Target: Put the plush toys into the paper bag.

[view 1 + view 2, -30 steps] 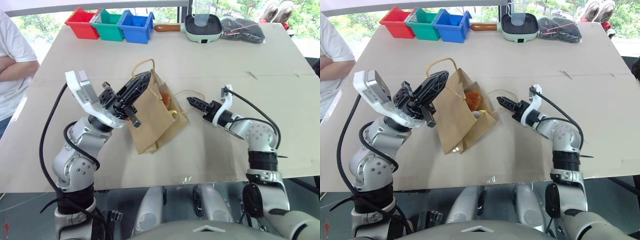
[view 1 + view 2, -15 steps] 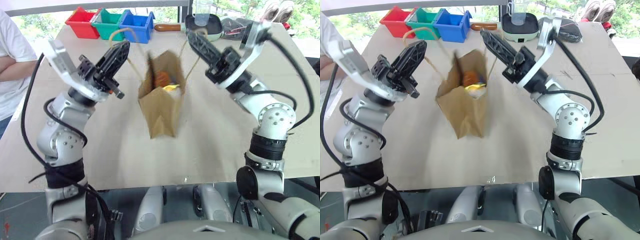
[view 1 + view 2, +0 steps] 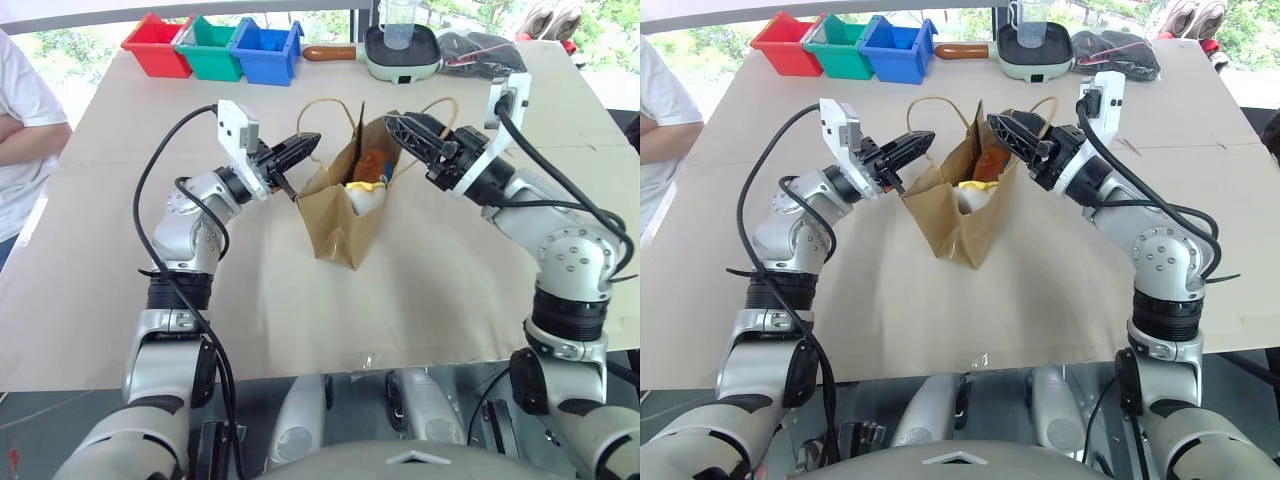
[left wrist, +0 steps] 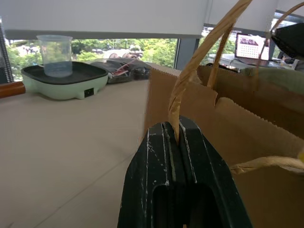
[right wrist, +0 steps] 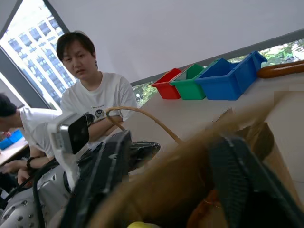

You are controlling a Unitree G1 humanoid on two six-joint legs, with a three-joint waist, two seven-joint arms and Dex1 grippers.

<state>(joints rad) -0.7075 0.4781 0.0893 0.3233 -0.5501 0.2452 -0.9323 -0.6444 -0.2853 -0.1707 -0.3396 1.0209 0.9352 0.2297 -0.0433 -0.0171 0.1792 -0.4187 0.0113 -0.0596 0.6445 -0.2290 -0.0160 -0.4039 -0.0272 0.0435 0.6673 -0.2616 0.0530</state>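
The paper bag [image 3: 345, 205] stands upright on the counter [image 3: 450, 290], mouth open upward; both plush toys sit inside it, the brown plush toy [image 3: 372, 162] uppermost toward the far side and the white plush toy [image 3: 362, 197] below it, with a yellow tip at the mouth; on this showing the task's placement appears complete or nearly so.

The left end effector [image 3: 307, 142] is clamped on 1 cord handle [image 4: 190, 76]; the left wrist view shows the twisted cord pinched between the 2 closed fingers [image 4: 159, 156]; judgement: this grip keeps the bag erect and its mouth spread, since the paper alone would likely slump.

The right end effector [image 3: 405, 130] sits at the opposite rim of the bag, beside the second handle [image 3: 432, 105]; its fingers [image 5: 102, 166] stand apart in the right wrist view, with the blurred cord running between them and no visible pinch; I judge it is not gripping, though contact with the cord cannot be settled.

Elsewhere on the counter: 3 bins [image 3: 215, 45], red, green and blue, at the far edge; a green tray [image 3: 400, 55] carrying a clear beaker [image 3: 398, 12]; a person [image 3: 25, 110] stands at the left side, arms folded, well apart from the bag.

Risk, as a judgement: if the left grip lets go, the bag may tip.
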